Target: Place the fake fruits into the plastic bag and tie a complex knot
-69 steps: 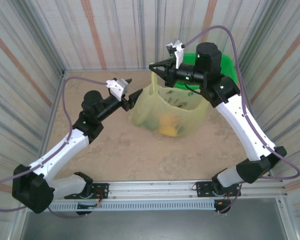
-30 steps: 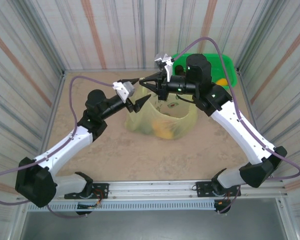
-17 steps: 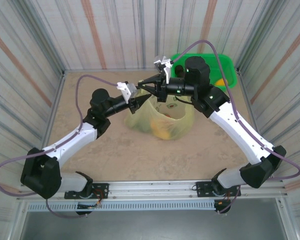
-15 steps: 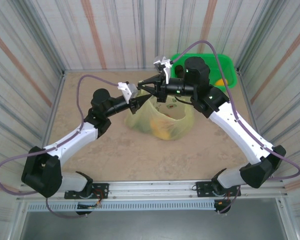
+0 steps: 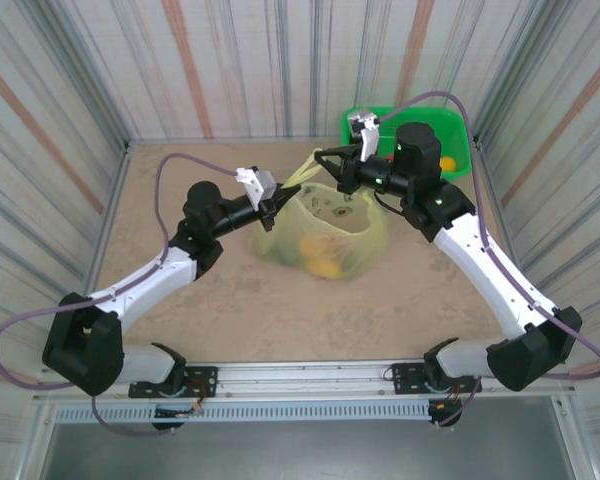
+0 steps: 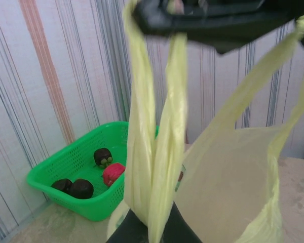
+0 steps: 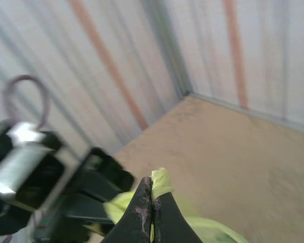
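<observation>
Left gripper (image 5: 270, 207) is clamped fully shut on a twisted handle strip (image 6: 153, 152) of the plastic bag (image 5: 332, 228). In the left wrist view the film runs straight down between its closed black fingers (image 6: 129, 230). It pinches low on the strip, probably to fix one end so there is something to pull against.

The bag body sits on the table (image 5: 230, 300) about mid-width, closer to the far edge than the near one. Its mouth sags open and some fake fruits (image 5: 325, 262) show through the film as a yellow-orange lump. Their weight likely holds the bottom down while the top is stretched.

Right gripper (image 5: 327, 160) is just beyond and above the bag. Its jaws are pressed together on the upper end of the film, and a yellow-green nub (image 7: 161, 183) pokes out between its fingers (image 7: 142, 212). The strip runs taut from one gripper to the other, lifted off the bag. That looks like a setup for crossing or looping it for the knot. I cannot tell whether both handle loops are gathered or only one.

Green basket (image 5: 458, 125) sits at the far right corner of the table. It holds more fruits: an orange one (image 5: 446, 163), a pink one (image 6: 113, 173) and dark ones (image 6: 81, 188). Judging by that, filling is not complete even though the knot step seems underway.
</observation>
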You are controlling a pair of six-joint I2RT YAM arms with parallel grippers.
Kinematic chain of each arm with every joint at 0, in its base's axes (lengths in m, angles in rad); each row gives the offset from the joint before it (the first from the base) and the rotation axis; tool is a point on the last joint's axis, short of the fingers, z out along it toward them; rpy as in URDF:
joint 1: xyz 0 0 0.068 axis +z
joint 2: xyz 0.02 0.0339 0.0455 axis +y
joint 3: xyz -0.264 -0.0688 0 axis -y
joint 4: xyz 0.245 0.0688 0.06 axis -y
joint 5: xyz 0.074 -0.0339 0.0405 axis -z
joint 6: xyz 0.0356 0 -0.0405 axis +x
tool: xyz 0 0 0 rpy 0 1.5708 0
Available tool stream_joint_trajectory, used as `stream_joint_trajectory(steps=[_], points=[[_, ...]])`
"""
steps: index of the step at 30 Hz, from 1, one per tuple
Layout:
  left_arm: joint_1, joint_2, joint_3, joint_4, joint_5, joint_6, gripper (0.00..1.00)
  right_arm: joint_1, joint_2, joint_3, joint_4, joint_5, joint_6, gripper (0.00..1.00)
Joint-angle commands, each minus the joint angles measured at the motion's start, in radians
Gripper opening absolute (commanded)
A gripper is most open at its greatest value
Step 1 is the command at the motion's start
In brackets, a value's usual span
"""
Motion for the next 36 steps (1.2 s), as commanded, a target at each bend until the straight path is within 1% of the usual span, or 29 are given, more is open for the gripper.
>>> stream_joint_trajectory(steps=[1,3,6,8,10,11,13,14,15,16,18,22,25,27,28,30,34,36], points=[[0.011,-0.029,-0.037,-0.033,-0.033,0.01,0.0,-0.061,-0.068,-0.041,0.102,0.157,0.118,0.0],[0.011,-0.032,-0.037,-0.051,-0.033,0.01,0.0,-0.074,-0.078,-0.062,0.114,0.181,0.142,0.0],[0.011,-0.033,-0.036,-0.064,-0.035,0.006,0.0,-0.087,-0.073,-0.064,0.11,0.172,0.16,0.0],[0.012,-0.035,-0.021,-0.102,-0.06,0.002,0.0,-0.086,-0.068,-0.055,0.108,0.147,0.16,0.0],[0.014,-0.043,-0.012,-0.129,-0.078,-0.006,0.0,-0.088,-0.057,-0.027,0.092,0.08,0.145,0.01],[0.014,-0.047,-0.011,-0.137,-0.094,-0.015,0.0,-0.088,-0.052,-0.009,0.082,0.039,0.128,0.1],[0.014,-0.056,0.0,-0.18,-0.124,-0.034,0.0,-0.088,-0.051,0.022,0.058,-0.026,0.075,0.34],[0.013,-0.062,0.007,-0.215,-0.145,-0.045,0.0,-0.089,-0.057,0.037,0.038,-0.037,0.037,0.42],[0.015,-0.068,0.007,-0.233,-0.151,-0.055,0.0,-0.091,-0.067,0.045,0.01,-0.018,0.008,0.47],[0.018,-0.078,-0.003,-0.233,-0.152,-0.062,0.0,-0.098,-0.087,0.042,0.0,0.009,-0.014,0.5],[0.021,-0.089,-0.019,-0.225,-0.166,-0.07,0.0,-0.127,-0.123,0.021,0.018,0.015,-0.03,0.55],[0.048,-0.094,-0.035,-0.209,-0.164,-0.092,0.0,-0.219,-0.193,-0.057,0.109,-0.111,-0.025,0.57],[0.084,-0.092,-0.057,-0.16,-0.171,-0.136,0.0,-0.222,-0.268,-0.131,0.121,-0.144,-0.094,0.6],[0.11,-0.086,-0.068,-0.12,-0.16,-0.167,0.0,-0.224,-0.312,-0.192,0.15,-0.179,-0.11,0.63],[0.119,-0.082,-0.07,-0.107,-0.153,-0.175,0.0,-0.224,-0.337,-0.223,0.169,-0.214,-0.13,0.65],[0.126,-0.074,-0.066,-0.105,-0.138,-0.175,0.0,-0.209,-0.39,-0.294,0.194,-0.259,-0.186,0.76],[0.127,-0.069,-0.073,-0.098,-0.117,-0.167,0.0,-0.163,-0.478,-0.438,0.204,-0.217,-0.361,0.92],[0.127,-0.071,-0.073,-0.105,-0.114,-0.157,0.0,-0.167,-0.47,-0.46,0.19,-0.222,-0.422,0.93]])
